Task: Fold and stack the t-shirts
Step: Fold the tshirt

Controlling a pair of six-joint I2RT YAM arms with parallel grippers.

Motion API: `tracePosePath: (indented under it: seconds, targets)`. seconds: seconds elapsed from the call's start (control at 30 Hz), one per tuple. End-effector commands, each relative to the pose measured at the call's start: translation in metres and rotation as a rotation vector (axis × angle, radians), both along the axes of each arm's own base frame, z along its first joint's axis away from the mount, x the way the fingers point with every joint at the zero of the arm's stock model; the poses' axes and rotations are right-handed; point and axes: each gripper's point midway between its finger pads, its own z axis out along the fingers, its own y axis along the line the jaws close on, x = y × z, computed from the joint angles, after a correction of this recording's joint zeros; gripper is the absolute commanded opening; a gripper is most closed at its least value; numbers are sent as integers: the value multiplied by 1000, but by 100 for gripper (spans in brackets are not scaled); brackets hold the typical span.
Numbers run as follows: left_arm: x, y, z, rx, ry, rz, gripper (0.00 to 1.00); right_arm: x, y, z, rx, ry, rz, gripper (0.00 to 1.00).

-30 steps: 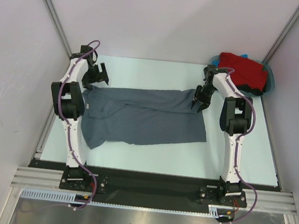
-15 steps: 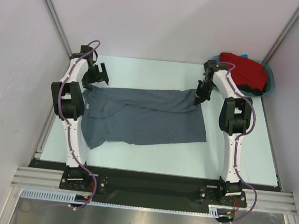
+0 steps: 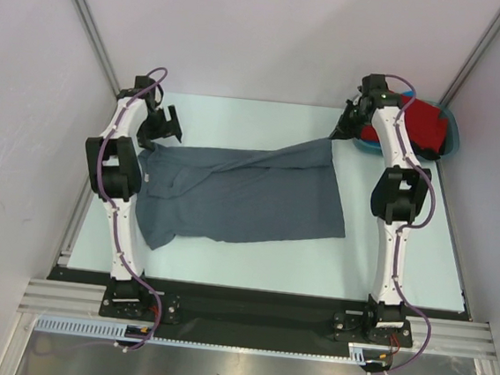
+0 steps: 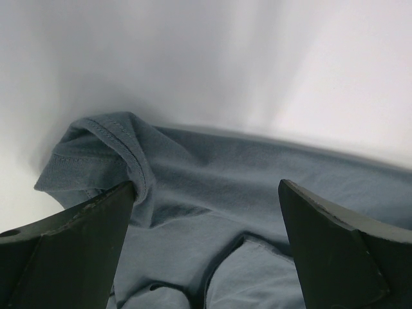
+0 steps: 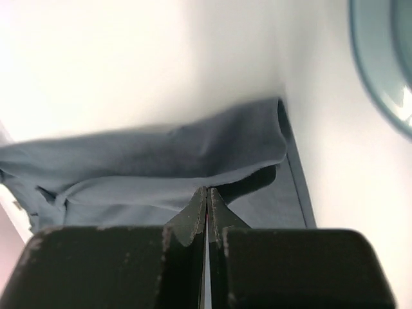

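**Grey shirt flat on the counter, one far corner pinched**

The grey t-shirt [image 3: 241,191] lies across the middle of the counter [image 3: 252,259], running from 9 to 3 o'clock. The right arm [image 3: 392,144] reaches to 1 o'clock. Its jaws are pressed together on the shirt's far hem corner, which stands raised off the counter near the teal tub [image 3: 453,136]. The red t-shirt [image 3: 424,123] sits heaped in that tub at 2 o'clock. The left arm [image 3: 119,127] has its jaws spread wide by the sleeve [image 4: 90,151] at 10 o'clock, gripping nothing.

red t-shirt [image 3: 426,123]: partly behind right arm [image 3: 391,144] | tub [image 5: 370,58]: cut off
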Motion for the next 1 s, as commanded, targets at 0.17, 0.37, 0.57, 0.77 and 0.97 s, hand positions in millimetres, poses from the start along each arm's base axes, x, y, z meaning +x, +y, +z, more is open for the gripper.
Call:
tracePosePath:
  seconds: [0.17, 0.37, 0.57, 0.77, 0.97]
  targets:
    - [9, -4, 36, -13, -82, 4, 100, 65, 16, 49, 153, -311, 42, 0]
    - [8, -3, 38, -6, -81, 4, 100, 84, 29, 86, 277, -458, 115, 5]
    - [7, -3, 37, -9, -79, 6, 100, 91, 20, 132, 274, -605, 135, 8]
    - [8, -4, 36, -16, -79, 6, 100, 81, 3, 137, 186, -616, 151, 8]
    - [6, -4, 34, -15, -71, 6, 100, 42, 14, 88, 154, -415, 242, 5]
